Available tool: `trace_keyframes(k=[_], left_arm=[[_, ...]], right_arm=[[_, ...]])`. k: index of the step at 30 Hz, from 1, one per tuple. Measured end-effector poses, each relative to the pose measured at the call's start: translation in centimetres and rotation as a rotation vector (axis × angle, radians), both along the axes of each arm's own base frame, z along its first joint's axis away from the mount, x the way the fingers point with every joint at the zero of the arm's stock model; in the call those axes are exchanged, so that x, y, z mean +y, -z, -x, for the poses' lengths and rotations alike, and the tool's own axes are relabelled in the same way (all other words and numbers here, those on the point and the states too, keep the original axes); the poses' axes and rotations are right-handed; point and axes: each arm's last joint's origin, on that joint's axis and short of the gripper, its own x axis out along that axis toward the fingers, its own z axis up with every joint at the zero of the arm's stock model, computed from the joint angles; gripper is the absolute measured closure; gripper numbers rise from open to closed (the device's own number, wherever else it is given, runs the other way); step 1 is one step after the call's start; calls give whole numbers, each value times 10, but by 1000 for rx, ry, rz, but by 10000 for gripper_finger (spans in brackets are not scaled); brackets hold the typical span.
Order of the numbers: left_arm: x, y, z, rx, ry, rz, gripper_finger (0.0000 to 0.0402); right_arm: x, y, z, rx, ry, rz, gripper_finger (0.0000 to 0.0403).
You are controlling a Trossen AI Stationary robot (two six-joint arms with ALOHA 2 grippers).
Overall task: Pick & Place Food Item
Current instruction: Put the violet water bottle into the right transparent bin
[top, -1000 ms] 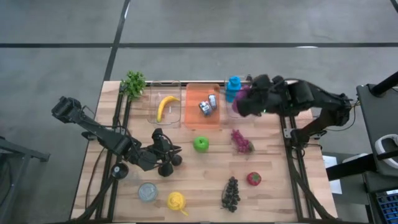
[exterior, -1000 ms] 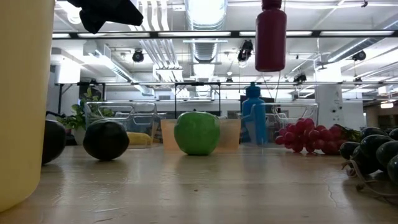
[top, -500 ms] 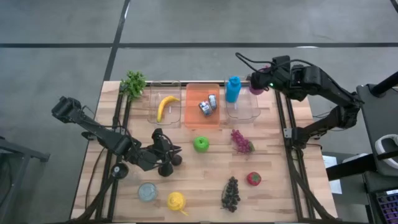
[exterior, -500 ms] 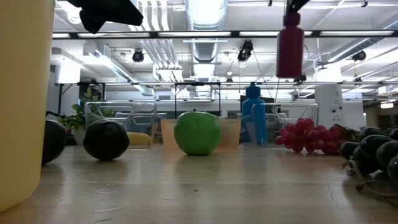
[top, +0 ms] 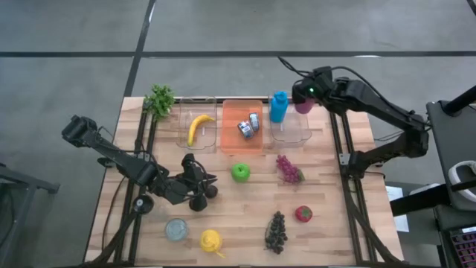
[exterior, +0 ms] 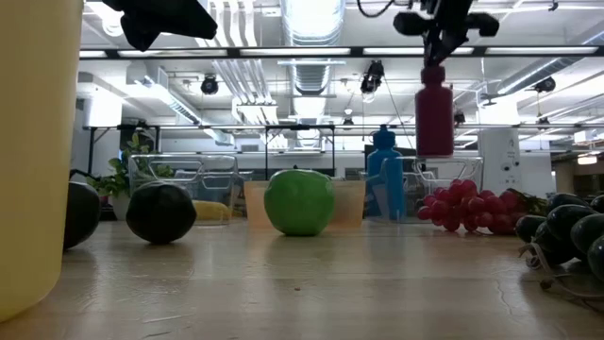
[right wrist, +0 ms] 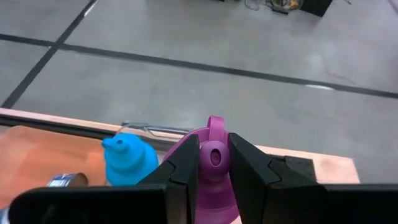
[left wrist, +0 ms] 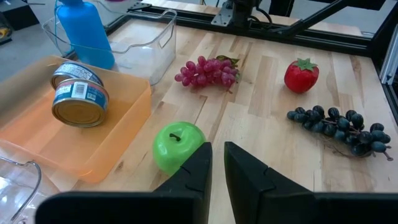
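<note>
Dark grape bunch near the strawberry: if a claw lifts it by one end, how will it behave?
The long dark grape bunch would probably droop, since its many small berries trail loosely along the wooden table. Single round berries look glossy, so pinching them likely slips; its thin stem seems safer.

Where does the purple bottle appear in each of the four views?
High view: purple bottle at the table's far right, under the right claw.
Low view: hanging upper right.
Left wrist view: not identifiable.
Right wrist view: between the fingers.
Shared landmark: blue bottle.
</note>
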Motion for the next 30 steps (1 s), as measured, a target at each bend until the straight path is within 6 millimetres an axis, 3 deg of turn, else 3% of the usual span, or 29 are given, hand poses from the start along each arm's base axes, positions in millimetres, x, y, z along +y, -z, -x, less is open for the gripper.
trace_keyframes(k=[9, 30], left_arm=[[0, 0, 0, 0, 0, 0, 355], [0, 0, 0, 0, 0, 0, 355]], right_arm=[[-25, 28, -8, -36, -61, -41, 337], [-50, 71, -9, -37, -48, -52, 337]])
